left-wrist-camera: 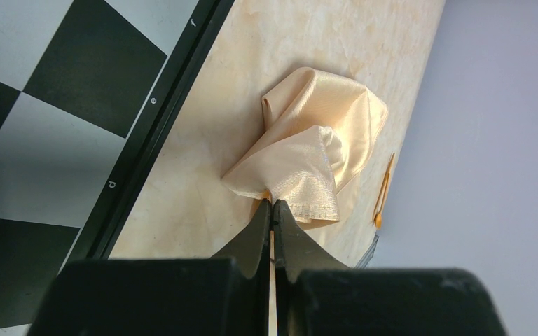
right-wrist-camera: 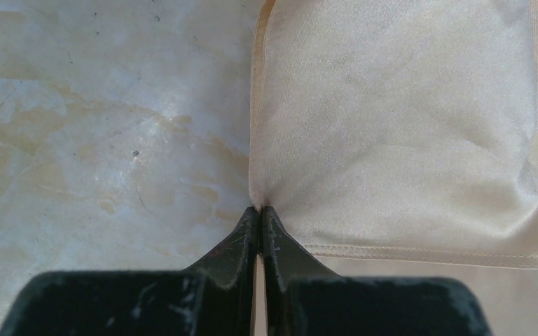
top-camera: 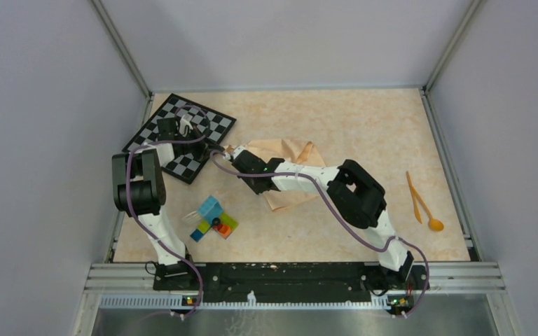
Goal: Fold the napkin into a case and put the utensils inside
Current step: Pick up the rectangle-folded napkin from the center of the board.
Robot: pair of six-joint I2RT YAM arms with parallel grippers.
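Peach-orange cloth meets the tip of the right gripper point(top-camera: 232, 155) in the top view. The napkin point(top-camera: 288, 150) lies in a crumpled heap on the table point(top-camera: 364, 126), directly behind that tip and partly under the forearm. The left gripper point(top-camera: 184, 126) hangs beside the checkerboard point(top-camera: 214, 126), just beyond the right gripper and at the cloth's edge. The toy bricks point(top-camera: 212, 218) sit near the right gripper on the robot's side. The utensils point(top-camera: 420, 203) lie well away behind it, past the elbow.

From the left wrist, the left gripper point(left-wrist-camera: 273, 206) has its fingers pressed together with the napkin's edge pinched between them. The rest of the napkin point(left-wrist-camera: 322, 133) lies ahead of the tips, the checkerboard point(left-wrist-camera: 56, 105) to one side, and the utensils point(left-wrist-camera: 384, 189) beyond the cloth.

From the right wrist, the right gripper point(right-wrist-camera: 260, 213) is clamped on the napkin point(right-wrist-camera: 392, 140) at its hemmed corner. The fabric puckers into the closed tips, with the rest of the cloth on one side and bare table point(right-wrist-camera: 112, 140) on the other.
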